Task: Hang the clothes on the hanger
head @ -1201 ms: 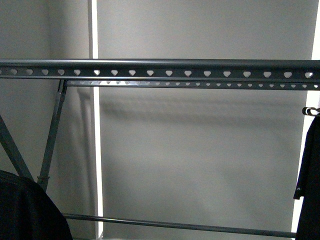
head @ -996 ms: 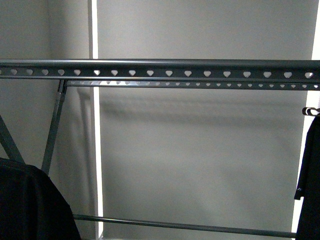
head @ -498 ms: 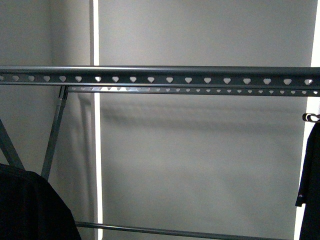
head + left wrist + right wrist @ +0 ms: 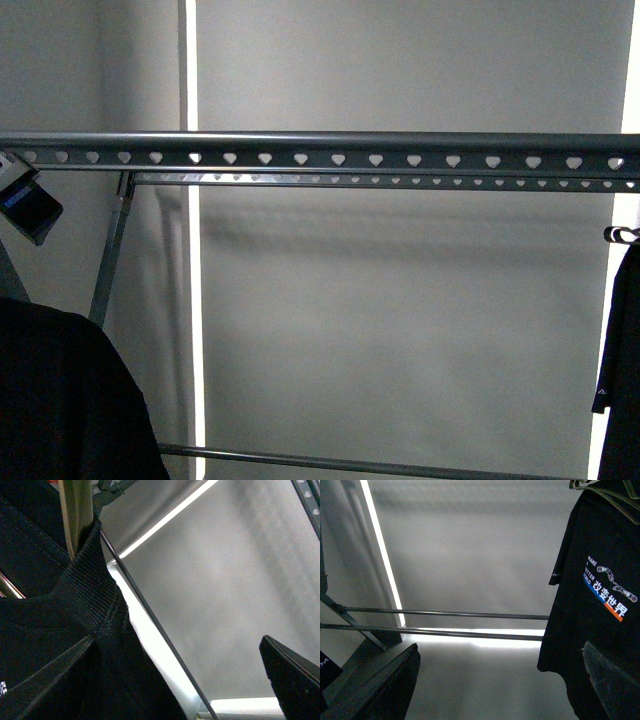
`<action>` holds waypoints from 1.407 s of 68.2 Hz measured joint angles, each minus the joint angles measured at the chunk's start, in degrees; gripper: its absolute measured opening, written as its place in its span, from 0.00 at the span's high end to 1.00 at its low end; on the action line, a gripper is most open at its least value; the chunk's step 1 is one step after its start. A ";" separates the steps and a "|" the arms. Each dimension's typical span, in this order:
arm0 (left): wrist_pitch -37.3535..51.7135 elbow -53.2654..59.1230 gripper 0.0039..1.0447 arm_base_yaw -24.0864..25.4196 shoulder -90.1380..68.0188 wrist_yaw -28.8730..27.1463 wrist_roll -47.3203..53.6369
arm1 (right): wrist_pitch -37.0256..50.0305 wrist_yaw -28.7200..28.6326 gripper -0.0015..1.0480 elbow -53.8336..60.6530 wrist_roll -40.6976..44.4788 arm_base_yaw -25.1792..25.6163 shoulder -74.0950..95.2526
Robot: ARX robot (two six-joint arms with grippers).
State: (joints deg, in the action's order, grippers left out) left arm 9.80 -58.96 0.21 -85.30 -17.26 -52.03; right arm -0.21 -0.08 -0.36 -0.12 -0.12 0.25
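Observation:
The hanger (image 4: 380, 148) is a dark-grey rack whose heart-punched rail crosses the front view. A black T-shirt (image 4: 605, 590) with white, blue and orange chest print hangs at the rack's right end, seen as a dark strip (image 4: 622, 390) in the front view. My right gripper (image 4: 500, 680) is open and empty, its fingers (image 4: 380, 685) apart from that shirt. Another black shirt (image 4: 65, 645) fills the left wrist view, its ribbed collar on a pale bar (image 4: 75, 510). It bulges at the front view's lower left (image 4: 60, 400). My left gripper (image 4: 200, 685) is open beside it, two fingers (image 4: 295, 680) showing.
A second punched rail (image 4: 400, 181) runs behind the first. Crossed legs (image 4: 110, 260) stand at the left and two low bars (image 4: 445, 614) span the bottom. A grey wall with a bright vertical strip (image 4: 193, 300) lies behind. A dark blocky part of my left arm (image 4: 28, 205) sits under the rail.
The black shirt at the lower left has risen a little. A dark blocky part has come into the front view at the left edge, under the rail. The view has tilted slightly.

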 joint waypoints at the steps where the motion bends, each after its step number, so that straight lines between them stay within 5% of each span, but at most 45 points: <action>1: -0.20 -0.33 0.10 0.02 -0.35 -0.17 -0.04 | 0.00 0.00 0.07 0.00 0.02 0.00 0.00; 17: -2.16 -3.45 0.47 1.25 -4.87 -1.90 -0.02 | 0.00 0.00 0.07 0.00 0.02 0.00 0.00; 32: -1.68 -2.60 0.95 1.79 -5.16 -0.70 -1.22 | 0.00 0.00 0.07 0.00 0.02 0.00 0.00; 51: -2.03 0.59 0.96 1.25 -3.82 2.84 1.77 | 0.00 0.00 0.07 0.00 0.02 0.00 0.00; 62: -3.80 4.31 0.96 -1.62 1.14 10.40 9.55 | 0.00 0.00 0.07 0.00 0.02 0.00 0.00; 69: -8.17 6.71 0.96 -6.36 5.92 20.76 18.80 | 0.00 -0.02 0.07 0.00 0.02 0.00 0.00; 75: -15.41 8.00 0.96 -13.42 11.61 34.93 33.18 | 0.00 0.00 0.07 0.00 0.02 0.00 0.00; 79: -18.97 7.80 0.96 -16.13 13.27 38.51 39.74 | 0.00 0.00 0.07 0.00 0.02 0.00 0.00; 96: -23.78 1.22 0.96 -18.18 11.41 39.21 66.01 | 0.00 0.00 0.07 0.00 0.02 0.00 0.00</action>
State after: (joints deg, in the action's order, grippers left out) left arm -13.98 -57.74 -17.98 -73.89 21.96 13.98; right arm -0.21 -0.08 -0.36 -0.10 -0.12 0.25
